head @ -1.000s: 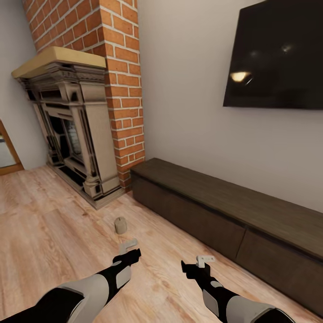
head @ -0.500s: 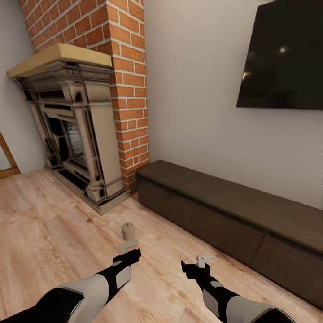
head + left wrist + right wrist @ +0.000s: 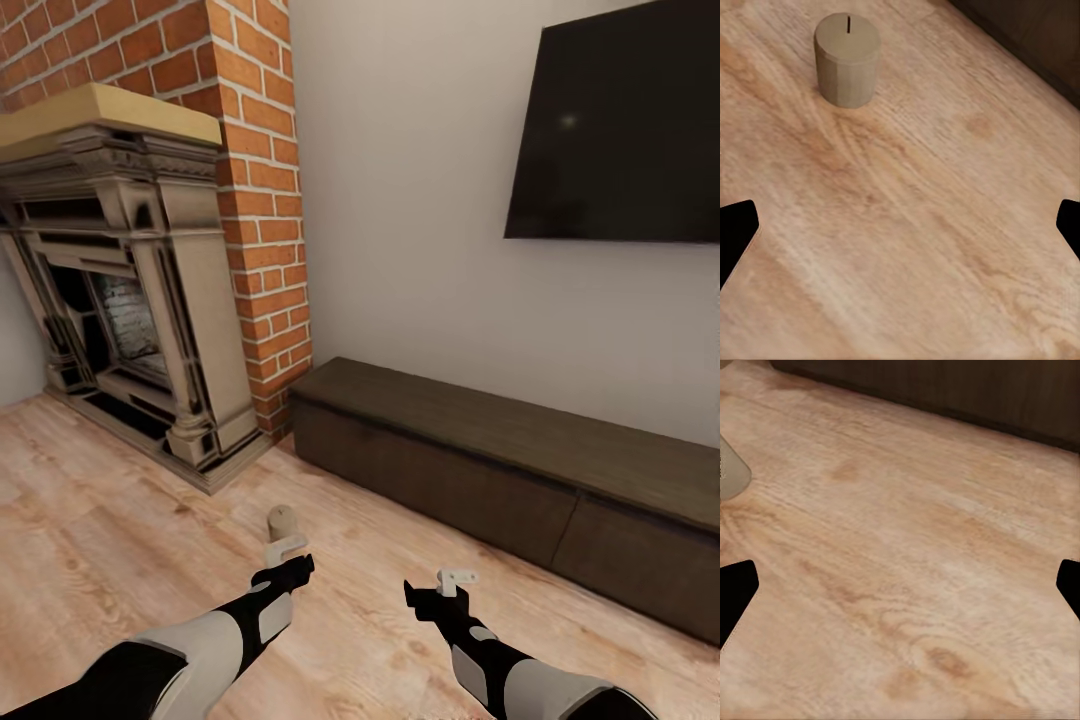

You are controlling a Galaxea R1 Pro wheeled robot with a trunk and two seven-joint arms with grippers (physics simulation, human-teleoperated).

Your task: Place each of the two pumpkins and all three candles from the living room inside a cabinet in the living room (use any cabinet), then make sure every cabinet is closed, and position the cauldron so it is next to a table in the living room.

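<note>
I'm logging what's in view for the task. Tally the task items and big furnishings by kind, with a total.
Candle: 1, upright on the wood floor
Cabinet: 1, drawers shut
Fireplace: 1
Wall TV: 1
Total: 4

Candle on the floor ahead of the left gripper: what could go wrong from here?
1. The candle stands free on bare wood floor; an off-centre approach by the open left gripper could tip it and let it roll.
2. The cabinet looks fully shut, so a grabbed candle has nowhere to go yet.
</note>
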